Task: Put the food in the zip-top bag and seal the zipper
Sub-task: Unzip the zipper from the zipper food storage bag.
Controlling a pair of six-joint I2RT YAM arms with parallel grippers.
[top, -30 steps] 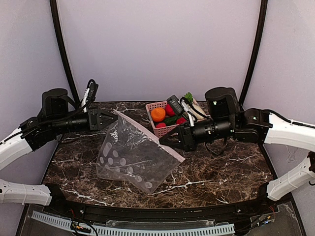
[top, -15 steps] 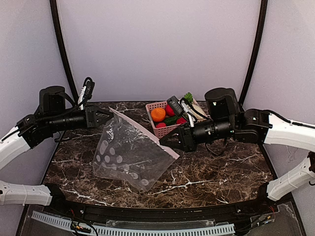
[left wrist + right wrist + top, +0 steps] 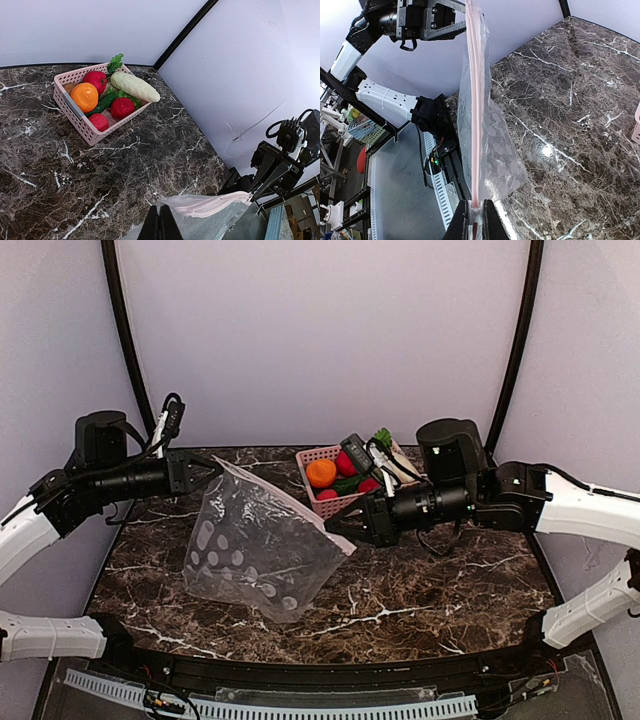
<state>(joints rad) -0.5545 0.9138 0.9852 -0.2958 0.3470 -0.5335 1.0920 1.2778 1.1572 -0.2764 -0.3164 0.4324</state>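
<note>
The clear dotted zip-top bag (image 3: 255, 555) hangs stretched between both grippers, its lower part resting on the marble table (image 3: 430, 580). My left gripper (image 3: 212, 467) is shut on the bag's far-left top corner; the left wrist view shows that gripper (image 3: 160, 226) pinching the corner beside the pink strip (image 3: 215, 204). My right gripper (image 3: 336, 528) is shut on the other end of the zipper (image 3: 285, 502); in the right wrist view that gripper (image 3: 476, 220) clamps the small white slider below the taut pink strip (image 3: 474, 125). The food, an orange fruit (image 3: 84, 96), red tomatoes (image 3: 122, 107) and a cream-white vegetable (image 3: 135, 86), lies in the pink basket (image 3: 75, 112).
The pink slotted basket (image 3: 312, 456) stands at the back centre of the table, just behind my right arm's wrist (image 3: 430, 502). Black frame poles (image 3: 125, 340) rise at the back corners, with pale walls close on every side.
The left gripper has shifted to the left, carrying the bag with it. The bag's lower part has slid left across the table. Both grips are unchanged.
</note>
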